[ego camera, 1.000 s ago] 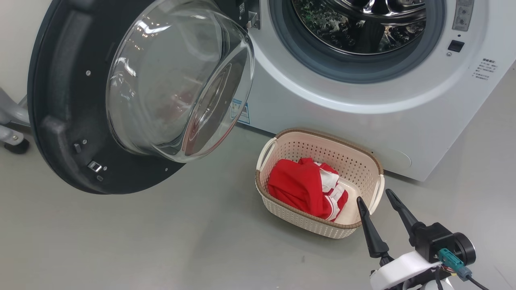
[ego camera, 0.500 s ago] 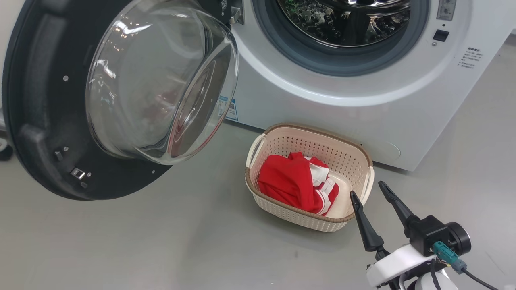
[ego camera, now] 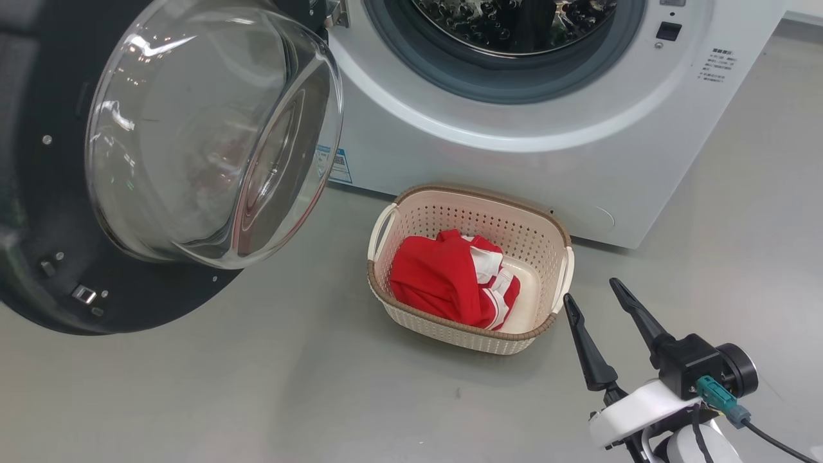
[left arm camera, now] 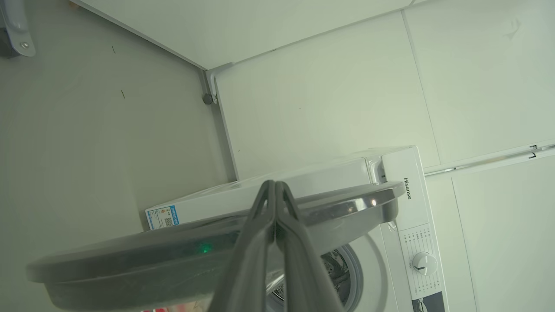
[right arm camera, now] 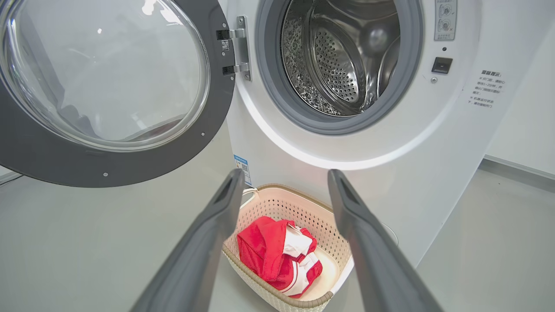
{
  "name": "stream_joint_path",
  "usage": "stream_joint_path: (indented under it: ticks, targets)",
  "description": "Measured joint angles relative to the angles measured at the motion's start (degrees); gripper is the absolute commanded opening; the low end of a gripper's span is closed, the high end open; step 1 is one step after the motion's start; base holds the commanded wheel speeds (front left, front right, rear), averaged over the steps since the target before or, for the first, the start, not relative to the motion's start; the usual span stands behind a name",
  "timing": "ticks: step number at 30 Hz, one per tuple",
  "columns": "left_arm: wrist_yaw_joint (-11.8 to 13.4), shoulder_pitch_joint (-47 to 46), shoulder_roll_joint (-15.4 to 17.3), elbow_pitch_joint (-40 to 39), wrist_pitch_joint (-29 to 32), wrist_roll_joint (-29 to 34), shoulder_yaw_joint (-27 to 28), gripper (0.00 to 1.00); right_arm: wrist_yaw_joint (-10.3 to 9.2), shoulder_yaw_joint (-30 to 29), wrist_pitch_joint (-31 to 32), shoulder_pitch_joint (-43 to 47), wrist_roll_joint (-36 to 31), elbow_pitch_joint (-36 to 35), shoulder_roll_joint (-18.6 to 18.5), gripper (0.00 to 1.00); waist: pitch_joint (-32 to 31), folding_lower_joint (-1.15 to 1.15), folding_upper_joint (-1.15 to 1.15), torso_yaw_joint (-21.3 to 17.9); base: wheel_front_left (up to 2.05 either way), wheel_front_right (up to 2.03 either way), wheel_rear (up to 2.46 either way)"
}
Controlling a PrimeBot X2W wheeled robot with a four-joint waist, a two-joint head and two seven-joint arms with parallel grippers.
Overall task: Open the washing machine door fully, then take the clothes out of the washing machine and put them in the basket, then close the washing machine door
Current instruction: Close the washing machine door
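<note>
The washing machine (ego camera: 514,161) stands at the back with its steel drum (right arm camera: 342,56) exposed. The washing machine door (ego camera: 38,225) hangs swung wide to the left, its glass bowl (ego camera: 206,128) bulging toward me. On the floor before the machine sits the basket (ego camera: 476,193), and the red and white clothes (ego camera: 437,276) lie inside it. My right gripper (ego camera: 590,290) hovers just right of the basket, open and empty. My left gripper (left arm camera: 274,186) is shut on nothing, its fingers lying across the door's dark rim (left arm camera: 130,260); I cannot tell whether they touch it.
Smooth grey floor spreads left of and in front of the basket. A white tiled wall (left arm camera: 347,86) runs behind the machine. A grey wheeled leg (left arm camera: 13,30) stands on the floor beyond the door. A cable (ego camera: 765,437) trails from my right wrist.
The head camera has shifted, so the whole scene has slid left. My right gripper's fingertips are still beside the basket's right corner. The clothes lie as before.
</note>
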Motion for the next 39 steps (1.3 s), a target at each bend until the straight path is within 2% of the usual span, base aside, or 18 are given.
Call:
stream_joint_path:
  ticks: [10, 22, 34, 39]
  targets:
    - [-0.4, -2.3, -0.1, 3.4, 3.9, -1.6, -2.1, 0.0, -0.01, -0.5, 0.0, -0.1, 0.0, 0.0, -0.1, 1.0, 1.0, 0.0, 0.0, -0.9, 0.0, 0.0, 0.0]
    - [-2.4, -2.6, 0.3, 5.3, 9.3, -3.3, -3.4, 0.0, -0.05, -0.6, 0.0, -1.1, 0.0, 0.0, -0.1, 1.0, 1.7, 0.0, 0.0, -1.3, 0.0, 0.0, 0.0]
    - [-5.4, -2.2, 0.2, 5.3, 15.1, -5.7, -4.4, 0.0, -0.05, -0.5, 0.0, -2.2, 0.0, -0.1, -0.1, 1.0, 1.5, 0.0, 0.0, -2.8, 0.0, 0.0, 0.0]
    - [-7.8, -0.6, 0.0, 4.3, 17.5, -6.7, -4.8, 0.0, -0.08, -0.6, 0.0, -2.3, 0.0, -0.1, 0.0, 1.0, 1.4, 0.0, 0.0, -3.9, 0.0, 0.0, 0.0]
